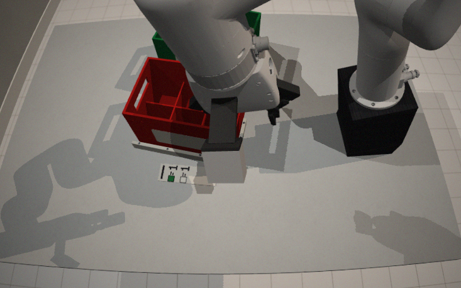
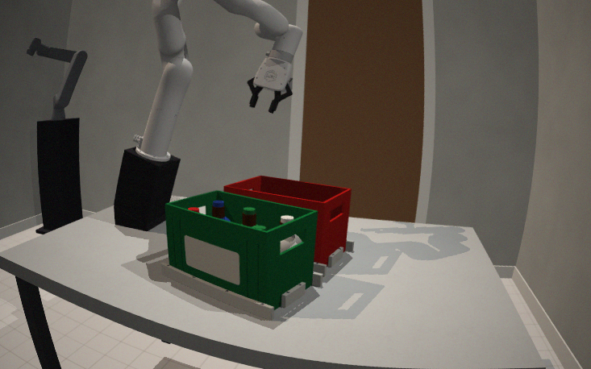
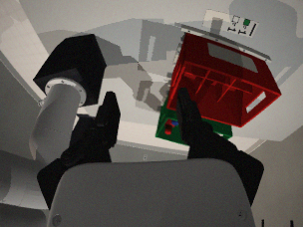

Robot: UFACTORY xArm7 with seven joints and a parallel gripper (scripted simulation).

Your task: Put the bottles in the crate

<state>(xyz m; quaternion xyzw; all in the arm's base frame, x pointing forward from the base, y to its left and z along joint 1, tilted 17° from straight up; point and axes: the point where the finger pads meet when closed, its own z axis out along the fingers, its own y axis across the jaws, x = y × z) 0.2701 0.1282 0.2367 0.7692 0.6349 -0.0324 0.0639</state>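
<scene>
My gripper [image 2: 262, 109] [image 3: 147, 101] is open and empty, high above the table. The red crate [image 1: 146, 130] [image 2: 332, 225] [image 3: 195, 50] stands level; the compartments I can see are empty, and the arm hides some in the top view. The green crate [image 1: 163, 47] [image 2: 252, 271] stands level and holds the bottles: a red cap [image 2: 193, 209], a blue cap [image 2: 218, 203], a green cap [image 2: 249, 209] and a white cap [image 2: 286, 217] show, with parts of other bottles lower down. The pick list [image 1: 177, 173] [image 3: 226, 17] reads green 1, white 1; the wrist camera housing hides its far end.
Light rails [image 1: 167, 148] [image 2: 217, 285] lie around the crates' feet. The black arm base [image 1: 375, 132] [image 2: 143, 192] [image 3: 75, 65] stands to the right in the top view. The two crates stand close together, the green one behind the red one in the top view.
</scene>
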